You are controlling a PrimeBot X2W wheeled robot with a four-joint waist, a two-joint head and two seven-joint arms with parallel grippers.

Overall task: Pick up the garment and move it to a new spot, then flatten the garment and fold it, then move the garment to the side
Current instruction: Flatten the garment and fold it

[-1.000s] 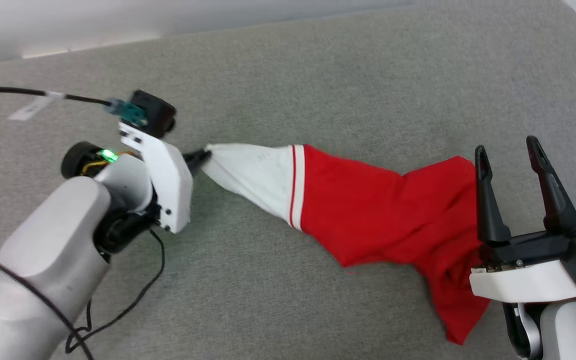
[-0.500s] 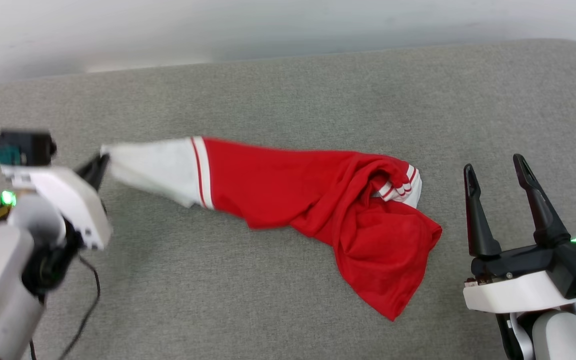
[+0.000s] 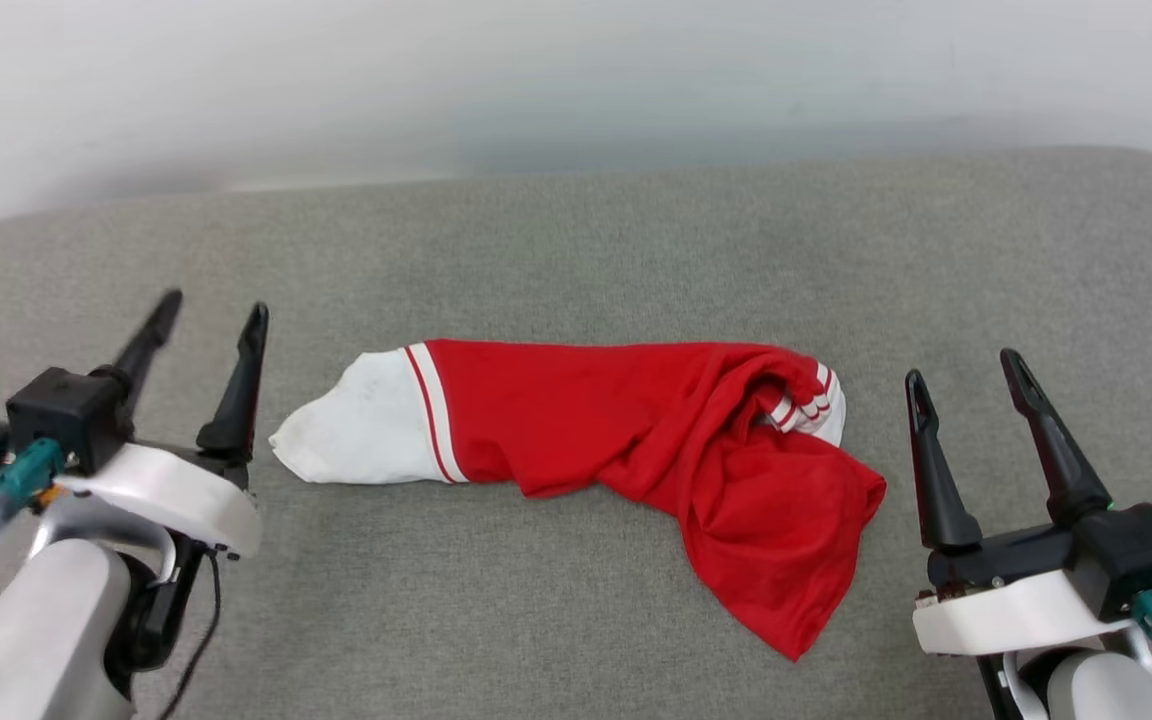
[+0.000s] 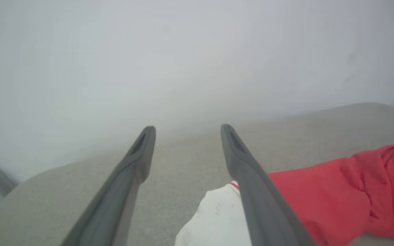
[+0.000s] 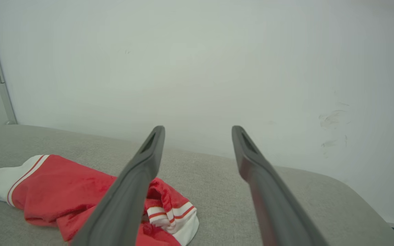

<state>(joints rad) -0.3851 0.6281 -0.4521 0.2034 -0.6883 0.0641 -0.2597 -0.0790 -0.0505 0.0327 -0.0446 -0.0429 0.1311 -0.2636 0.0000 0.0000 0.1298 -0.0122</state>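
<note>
The garment (image 3: 626, 440) lies crumpled on the grey cushioned surface (image 3: 576, 250), a red shirt with a white sleeve stretched out to the left and striped trim bunched at the right. My left gripper (image 3: 214, 320) stands open just left of the white sleeve, holding nothing. My right gripper (image 3: 966, 365) is open to the right of the red heap, also apart from it. In the left wrist view the garment (image 4: 320, 201) lies to the right of my open left gripper (image 4: 187, 128). In the right wrist view the garment (image 5: 63, 191) lies at the lower left, partly behind my open right gripper (image 5: 197, 128).
A pale wall (image 3: 576, 90) rises right behind the surface's far edge. The surface's corners curve away at far left and far right. A black cable (image 3: 191, 655) hangs by my left arm.
My left gripper has let go of the white sleeve and opened. The garment now lies slack on the surface. The head camera has shifted, and my left gripper has pulled the garment left, towards the middle of the view.
</note>
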